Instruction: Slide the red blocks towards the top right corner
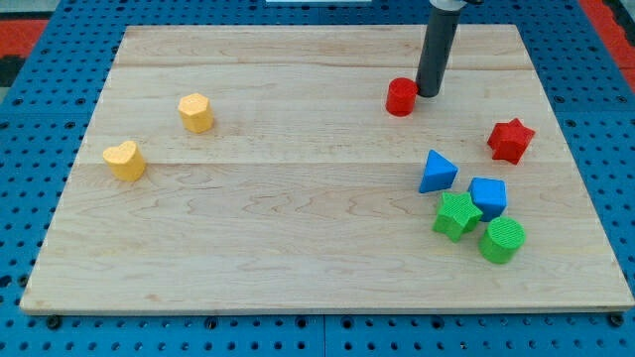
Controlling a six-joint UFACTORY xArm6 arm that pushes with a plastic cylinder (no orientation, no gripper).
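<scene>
- No claw shows; my tip point(429, 94) touches the red cylinder point(401, 97) on its right.
- Both it and the red star point(510, 140) look light, rigid, likely slippery; push low, centrally.
</scene>
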